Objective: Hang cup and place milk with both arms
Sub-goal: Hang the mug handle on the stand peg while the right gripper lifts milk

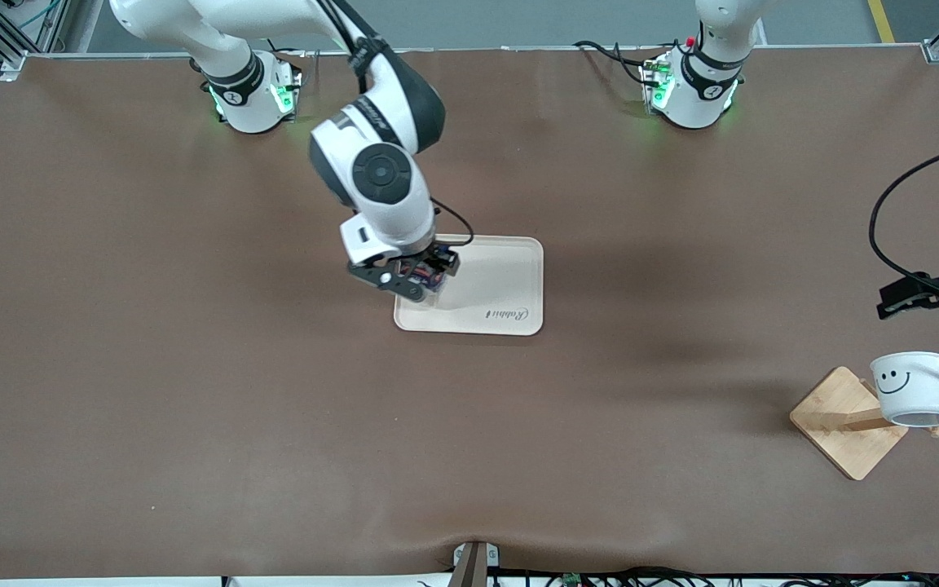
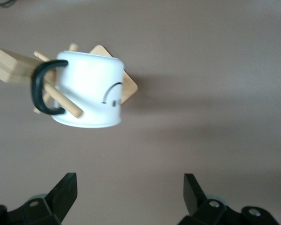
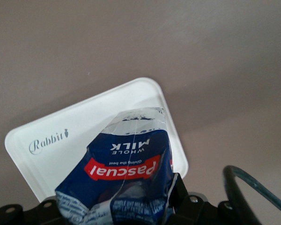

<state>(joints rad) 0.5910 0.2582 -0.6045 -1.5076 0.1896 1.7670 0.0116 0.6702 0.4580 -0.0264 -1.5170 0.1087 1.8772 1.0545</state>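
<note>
Right end effector (image 1: 414, 275): frame centre, clamped on the milk (image 3: 126, 164) over the tray (image 1: 510, 277).
Left end effector (image 2: 130, 192): fingers spread, empty.
Cup (image 1: 914, 388): lower right, handle on the wooden rack (image 1: 844, 424).

cup (image 1: 915, 387) white, black smiley | milk (image 3: 124, 173) blue, red band | tray (image 1: 510, 285) cream

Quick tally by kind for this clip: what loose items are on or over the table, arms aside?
Cup: 1
Milk carton: 1
Tray: 1
Wooden rack: 1
Total: 4
</note>
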